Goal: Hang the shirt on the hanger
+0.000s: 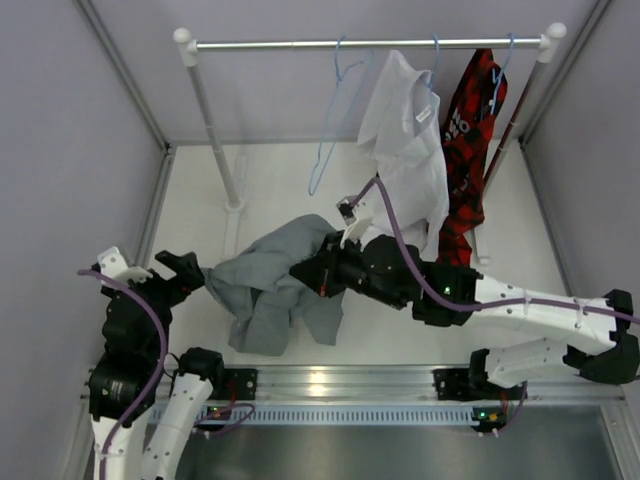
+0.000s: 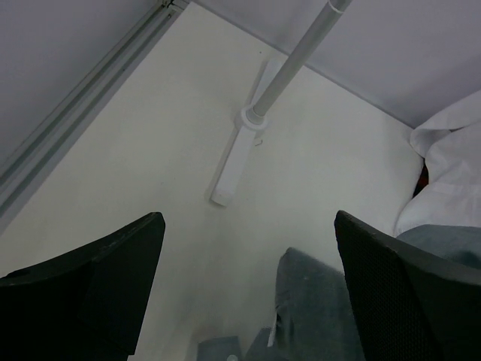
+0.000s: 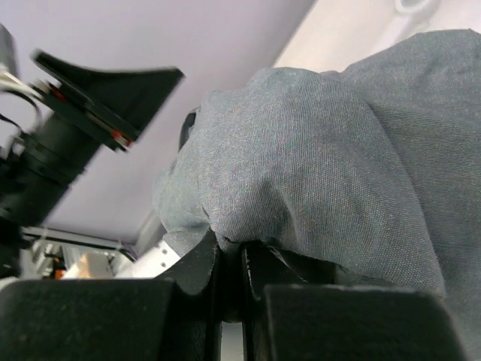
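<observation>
On the table (image 1: 400, 335): right end effector (image 3: 231, 252) clamped on shirt (image 1: 262, 290) | left end effector (image 2: 248, 222) spread wide beside it

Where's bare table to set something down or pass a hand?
Bare: table left of the rack post; also the strip between right arm and near rail. Crowded: centre, where the right hand grips the grey shirt, and under the white shirt.

White table (image 1: 280, 200); grey shirt (image 1: 265, 285) heaped on it

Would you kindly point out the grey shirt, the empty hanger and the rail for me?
grey shirt (image 1: 265, 285): top view, crumpled middle.
empty hanger (image 1: 321, 150): top view, long side wire.
rail (image 1: 290, 44): top view, bare left stretch.
</observation>
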Tool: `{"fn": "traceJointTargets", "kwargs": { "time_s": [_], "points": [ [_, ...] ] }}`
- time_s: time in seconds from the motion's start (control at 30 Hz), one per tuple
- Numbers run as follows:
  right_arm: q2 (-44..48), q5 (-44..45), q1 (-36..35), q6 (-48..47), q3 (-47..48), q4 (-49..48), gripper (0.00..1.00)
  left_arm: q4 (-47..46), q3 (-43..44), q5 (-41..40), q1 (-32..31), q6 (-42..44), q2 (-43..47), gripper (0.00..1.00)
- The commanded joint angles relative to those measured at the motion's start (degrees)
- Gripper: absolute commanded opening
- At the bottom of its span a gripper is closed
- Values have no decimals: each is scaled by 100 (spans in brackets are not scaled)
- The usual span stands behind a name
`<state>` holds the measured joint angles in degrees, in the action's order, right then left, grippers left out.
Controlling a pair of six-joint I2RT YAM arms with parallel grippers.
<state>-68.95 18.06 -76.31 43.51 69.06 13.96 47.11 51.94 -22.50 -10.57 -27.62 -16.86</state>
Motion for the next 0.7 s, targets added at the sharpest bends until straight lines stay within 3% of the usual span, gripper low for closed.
{"fn": "traceJointTargets", "kwargs": {
  "time_s": [0.0, 0.13, 0.17, 0.3, 0.37, 0.4, 0.47, 0.5, 0.6, 0.67],
  "points": [
    [57, 153, 203, -106, 583, -307, 0, -246, -44, -184, 64, -77, 113, 98],
    [337, -48, 1274, 307, -557, -60, 0, -238, -44, -149, 64, -60, 26, 98],
    [382, -336, 1799, 473, -1186, -42, 0, -238, -44, -141, 72, -60, 16, 98],
    [505, -1112, 2831, 624, -2606, -279, 0, -246, -44, -44, 72, -16, -71, 98],
    [584, -1147, 3043, 554, -3099, -349, 16, -246, -35, -17, 72, -7, -142, 98],
    [645, -1121, 3061, 510, -3170, -271, 45, -246, -35, 9, 72, -7, -177, 98],
    [689, -816, 2957, 292, -2961, 53, 52, -246, -26, 26, 90, 2, -195, 98],
    [707, -648, 2842, 159, -2803, 377, 62, -246, -26, 27, 81, 2, -203, 98],
    [323, -15, 2140, -385, -1758, 880, 78, -246, -26, 35, 107, 2, -203, 98],
    [-73, 379, 1665, -745, -862, 1301, 82, -238, -35, 27, 116, 11, -195, 98]
  ]
}}
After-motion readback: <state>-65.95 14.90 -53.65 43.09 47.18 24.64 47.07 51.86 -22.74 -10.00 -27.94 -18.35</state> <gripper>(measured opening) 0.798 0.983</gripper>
